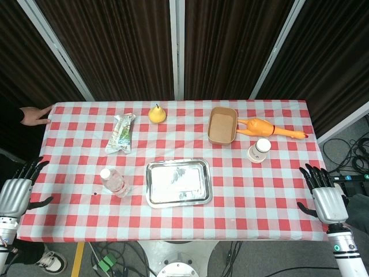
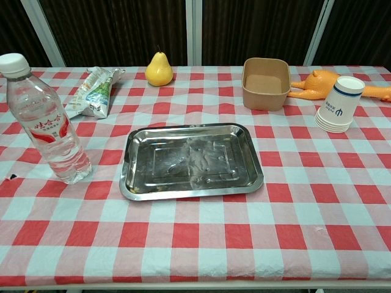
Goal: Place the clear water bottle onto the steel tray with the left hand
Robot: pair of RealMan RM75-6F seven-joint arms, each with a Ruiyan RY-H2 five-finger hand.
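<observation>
The clear water bottle (image 1: pixel 113 181) (image 2: pixel 47 124) stands upright on the checked cloth, white cap on, just left of the steel tray (image 1: pixel 177 182) (image 2: pixel 190 162). The tray lies bare near the table's front middle. My left hand (image 1: pixel 17 192) hangs open off the table's left edge, well left of the bottle and holding nothing. My right hand (image 1: pixel 324 195) is open at the table's right edge, fingers spread, also holding nothing. The chest view shows neither hand.
At the back lie a crumpled snack bag (image 1: pixel 120 133) (image 2: pixel 95 91), a yellow pear (image 1: pixel 157 113) (image 2: pixel 159 69), a brown paper box (image 1: pixel 222 124) (image 2: pixel 266 83), a rubber chicken (image 1: pixel 268 128) (image 2: pixel 317 82) and stacked paper cups (image 1: pixel 259 150) (image 2: pixel 338 105). A person's hand (image 1: pixel 36 116) rests at the far left corner.
</observation>
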